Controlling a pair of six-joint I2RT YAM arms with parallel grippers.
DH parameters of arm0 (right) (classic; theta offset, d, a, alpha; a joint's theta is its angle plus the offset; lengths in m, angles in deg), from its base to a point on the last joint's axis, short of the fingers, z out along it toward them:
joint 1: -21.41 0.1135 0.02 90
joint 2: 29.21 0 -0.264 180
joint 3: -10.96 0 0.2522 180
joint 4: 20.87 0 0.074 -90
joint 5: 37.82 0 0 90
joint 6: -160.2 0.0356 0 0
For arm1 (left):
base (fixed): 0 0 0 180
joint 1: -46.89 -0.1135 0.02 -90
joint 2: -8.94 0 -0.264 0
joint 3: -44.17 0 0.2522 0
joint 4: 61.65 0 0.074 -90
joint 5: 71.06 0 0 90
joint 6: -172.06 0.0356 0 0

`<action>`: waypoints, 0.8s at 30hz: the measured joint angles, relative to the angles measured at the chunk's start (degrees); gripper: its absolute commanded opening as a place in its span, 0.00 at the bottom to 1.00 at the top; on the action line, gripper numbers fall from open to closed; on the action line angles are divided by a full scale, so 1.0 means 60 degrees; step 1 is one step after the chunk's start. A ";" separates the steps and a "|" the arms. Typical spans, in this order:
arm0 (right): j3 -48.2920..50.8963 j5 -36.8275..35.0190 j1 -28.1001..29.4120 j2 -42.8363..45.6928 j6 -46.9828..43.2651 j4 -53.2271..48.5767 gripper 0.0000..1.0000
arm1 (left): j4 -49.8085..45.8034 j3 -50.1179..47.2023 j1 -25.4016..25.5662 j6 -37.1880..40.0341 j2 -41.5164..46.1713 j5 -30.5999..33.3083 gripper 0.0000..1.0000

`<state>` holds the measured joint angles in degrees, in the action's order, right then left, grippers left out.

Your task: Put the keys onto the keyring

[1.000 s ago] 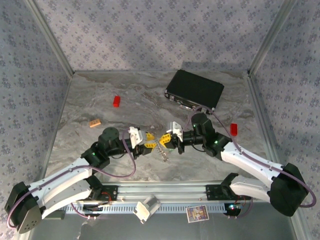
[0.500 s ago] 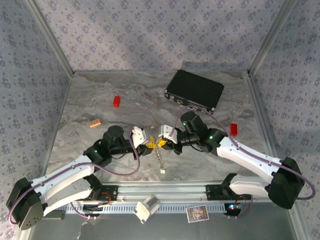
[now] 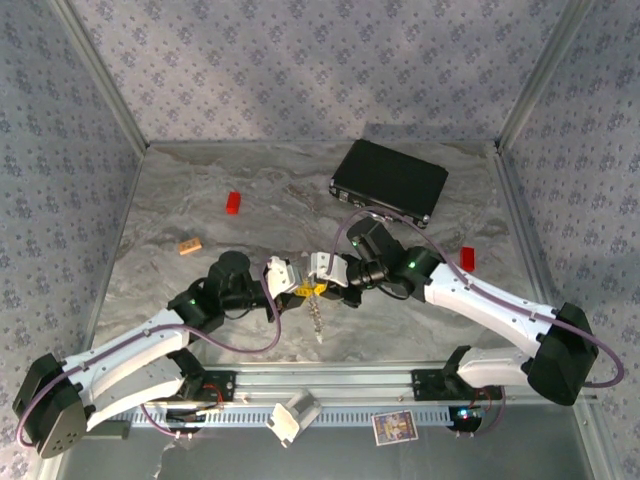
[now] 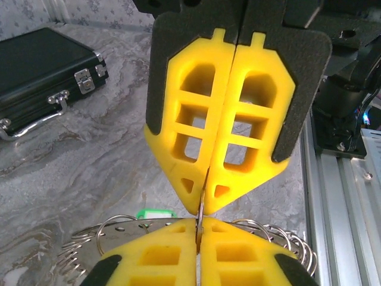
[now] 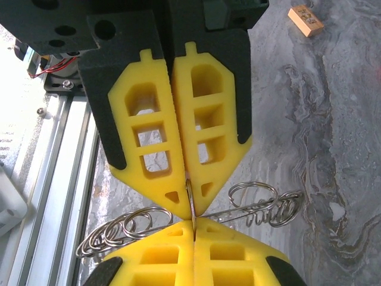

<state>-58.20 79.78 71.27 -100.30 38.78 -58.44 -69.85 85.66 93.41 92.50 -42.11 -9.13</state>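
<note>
Case [image 3: 390, 180] and red block [image 3: 233, 203] lay well behind — left pincer [image 3: 297, 288] and right pincer [image 3: 322, 285], tip to tip, clamped the keyring [image 3: 316, 315].

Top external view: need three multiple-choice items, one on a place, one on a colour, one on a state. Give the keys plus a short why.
1. Where does the black case lie on the table?
A. far right part
B. near left corner
C. between the arm bases

2. What colour are the finger pads of the left end effector?
A. blue
B. yellow
C. white

3. What state is the left end effector in?
A. wide open over the table
B. shut on the keyring
C. shut on the black case

Answers:
1 A: the case sits toward the far right corner, beyond both arms.
2 B: the left wrist view shows yellow pads on black backing.
3 B: its pads meet with the thin ring wire pinched between them.
</note>
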 measured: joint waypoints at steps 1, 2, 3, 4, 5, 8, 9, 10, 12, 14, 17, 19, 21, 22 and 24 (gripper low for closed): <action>0.0000 0.0004 0.0000 0.0004 0.0000 -0.0015 0.03 | -0.0018 0.0000 0.0000 0.0040 0.0000 -0.0004 0.00; 0.0004 0.0004 0.0000 0.0007 0.0011 -0.0007 0.12 | -0.0022 0.0000 0.0011 0.0087 0.0000 -0.0007 0.00; 0.0025 0.0025 -0.0015 0.0033 0.0084 0.0025 0.24 | -0.0011 0.0000 0.0015 0.0117 0.0004 -0.0018 0.00; 0.0120 0.0087 -0.0076 0.0106 0.0149 0.0157 0.30 | -0.0007 0.0000 0.0022 0.0160 0.0007 -0.0025 0.00; 0.0317 0.0219 -0.0168 0.0270 0.0215 0.0415 0.32 | -0.0018 0.0000 0.0040 0.0200 0.0007 -0.0022 0.00; 0.1326 0.0688 -0.0667 0.1147 0.0521 0.1370 0.36 | 0.0058 -0.0029 0.0168 0.0463 0.0069 0.0047 0.00; 0.1632 0.0812 -0.0805 0.1392 0.0619 0.1647 0.36 | 0.0106 -0.0062 0.0229 0.0576 0.0127 0.0062 0.00; 0.1967 0.0933 -0.0965 0.1650 0.0769 0.1978 0.36 | 0.0171 -0.0113 0.0321 0.0707 0.0200 0.0076 0.00; 0.2379 0.1122 -0.1086 0.1916 0.0973 0.2452 0.36 | 0.0233 -0.0193 0.0455 0.0929 0.0291 0.0084 0.00; 0.2586 0.1293 -0.1078 0.1960 0.1107 0.2801 0.36 | 0.0299 -0.0248 0.0525 0.1104 0.0310 0.0106 0.00; 0.2703 0.1457 -0.1020 0.1938 0.1224 0.3129 0.35 | 0.0328 -0.0280 0.0565 0.1228 0.0310 0.0117 0.00; 0.2703 0.1574 -0.0969 0.1880 0.1286 0.3326 0.34 | 0.0331 -0.0280 0.0565 0.1264 0.0310 0.0117 0.00; 0.2703 0.1727 -0.0878 0.1789 0.1330 0.3501 0.33 | 0.0331 -0.0280 0.0565 0.1268 0.0310 0.0117 0.00; 0.2703 0.1803 -0.0834 0.1734 0.1344 0.3548 0.32 | 0.0335 -0.0280 0.0572 0.1268 0.0310 0.0117 0.00; 0.2703 0.1909 -0.0772 0.1647 0.1344 0.3599 0.30 | 0.0335 -0.0280 0.0572 0.1264 0.0310 0.0117 0.00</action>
<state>-41.98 91.23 66.64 -90.42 46.85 -36.85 -67.84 83.97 96.84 100.08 -40.25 -8.43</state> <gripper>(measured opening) 0.320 0.051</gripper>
